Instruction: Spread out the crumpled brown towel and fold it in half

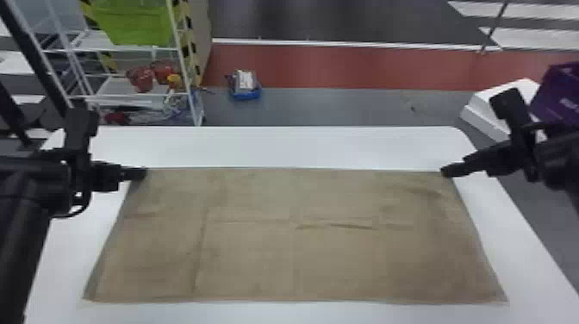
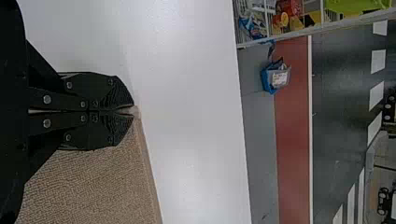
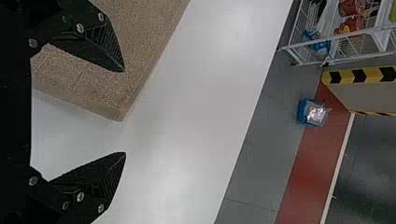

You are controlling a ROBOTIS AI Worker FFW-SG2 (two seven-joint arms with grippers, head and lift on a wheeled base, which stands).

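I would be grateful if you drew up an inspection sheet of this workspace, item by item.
Surface: white table, smooth.
Job's things: towel spread flat, lightly creased.
Clutter: blue container on the floor beyond the table.
Left tool: shut on the towel's far left corner.
Right tool: open at the far right corner.
Cables: black loop by the left tool, possibly a cable.
Surroundings: white shelf unit, far left, holding a green bin.

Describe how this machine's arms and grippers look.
The left arm and right arm are black. A black loop hangs below the left wrist. The left gripper and right gripper each have two flat black fingers with pointed tips, ridged inner faces and silver screws.
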